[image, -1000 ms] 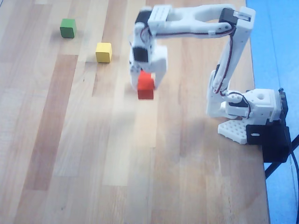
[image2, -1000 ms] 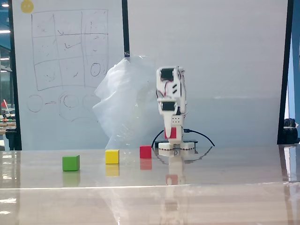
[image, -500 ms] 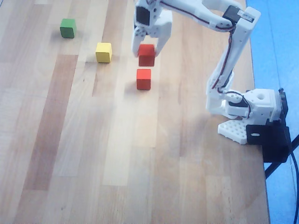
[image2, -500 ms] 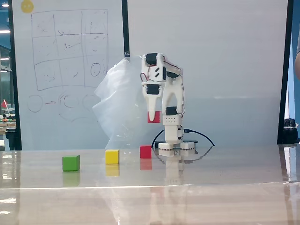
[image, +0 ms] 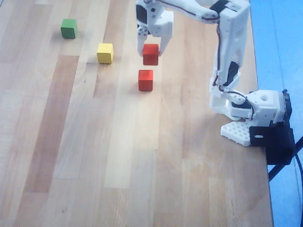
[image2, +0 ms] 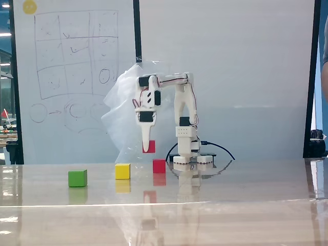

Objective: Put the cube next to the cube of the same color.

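My white gripper (image: 151, 51) (image2: 148, 147) is shut on a red cube (image: 150, 54) (image2: 149, 146) and holds it in the air above the table. In the fixed view it hangs a little above table level, between the yellow cube and the second red cube. That second red cube (image: 146, 80) (image2: 159, 165) rests on the wooden table, just below the held one in the overhead view. A yellow cube (image: 105, 53) (image2: 122, 170) lies to the left of it, and a green cube (image: 69, 28) (image2: 77, 178) sits farther left.
The arm's base (image: 251, 113) is clamped at the table's right edge in the overhead view, with a blue floor beyond. A crumpled plastic sheet (image2: 128, 118) and a whiteboard (image2: 72, 77) stand behind the table in the fixed view.
The gripper has carried the held red cube up off the resting red cube, then leftward and lower in the fixed view. The cubes on the table have stayed put.
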Controlling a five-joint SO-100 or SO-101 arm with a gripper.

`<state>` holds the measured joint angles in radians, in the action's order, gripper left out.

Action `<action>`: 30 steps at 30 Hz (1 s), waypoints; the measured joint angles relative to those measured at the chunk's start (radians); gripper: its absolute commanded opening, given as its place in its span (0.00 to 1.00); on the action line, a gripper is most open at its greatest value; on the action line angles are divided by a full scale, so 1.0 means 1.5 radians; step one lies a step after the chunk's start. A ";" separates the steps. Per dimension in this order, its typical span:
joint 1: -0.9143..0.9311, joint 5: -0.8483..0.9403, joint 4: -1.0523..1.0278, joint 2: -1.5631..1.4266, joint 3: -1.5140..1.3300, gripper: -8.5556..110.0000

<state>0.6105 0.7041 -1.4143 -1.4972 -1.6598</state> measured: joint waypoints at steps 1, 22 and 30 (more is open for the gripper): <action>0.004 0.000 0.010 0.012 0.003 0.07; 0.031 -0.037 0.070 0.181 0.062 0.07; 0.031 -0.046 0.110 0.196 0.062 0.07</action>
<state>0.6565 0.6351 -1.2487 -1.2026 -1.5662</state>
